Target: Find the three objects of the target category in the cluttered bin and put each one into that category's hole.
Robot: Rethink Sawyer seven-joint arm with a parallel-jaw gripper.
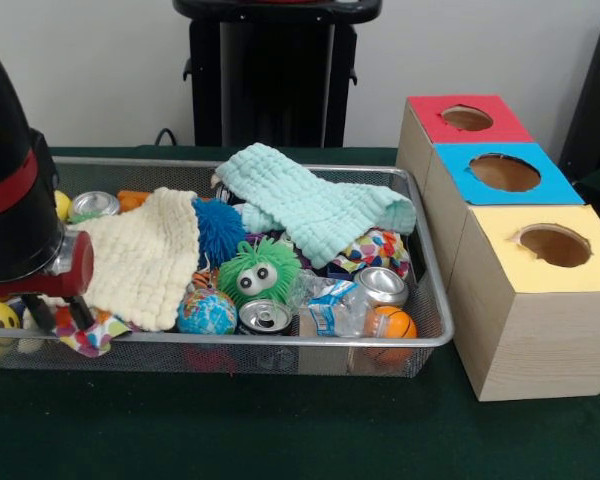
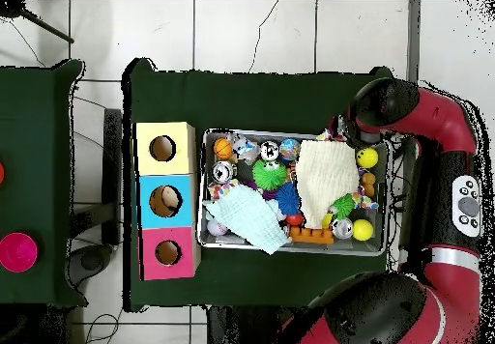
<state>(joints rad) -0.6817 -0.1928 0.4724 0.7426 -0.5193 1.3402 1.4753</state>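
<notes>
The wire mesh bin [image 1: 280, 342] is full of toys, cans and cloths; it also shows in the overhead view [image 2: 201, 190]. A cream-yellow waffle cloth [image 1: 140, 255] [image 2: 326, 171] lies over its left half in the front view. One polka-dot cloth [image 1: 92, 335] lies in the front left corner. Another [image 1: 380, 250] lies partly under a mint green cloth [image 1: 315, 205]. My gripper [image 1: 52, 315] is low in that front left corner, open, right over the first polka-dot cloth; the arm hides it in the overhead view. The yellow-topped box's hole [image 1: 553, 245] [image 2: 162, 149] is to the right of the bin.
The blue-topped box [image 1: 505, 172] and the red-topped box [image 1: 467, 118] stand behind the yellow one. In the bin are a green fuzzy toy [image 1: 258, 272], a blue spiky ball [image 1: 218, 228], a globe ball [image 1: 206, 312], cans [image 1: 265, 317] and a crushed bottle [image 1: 330, 308].
</notes>
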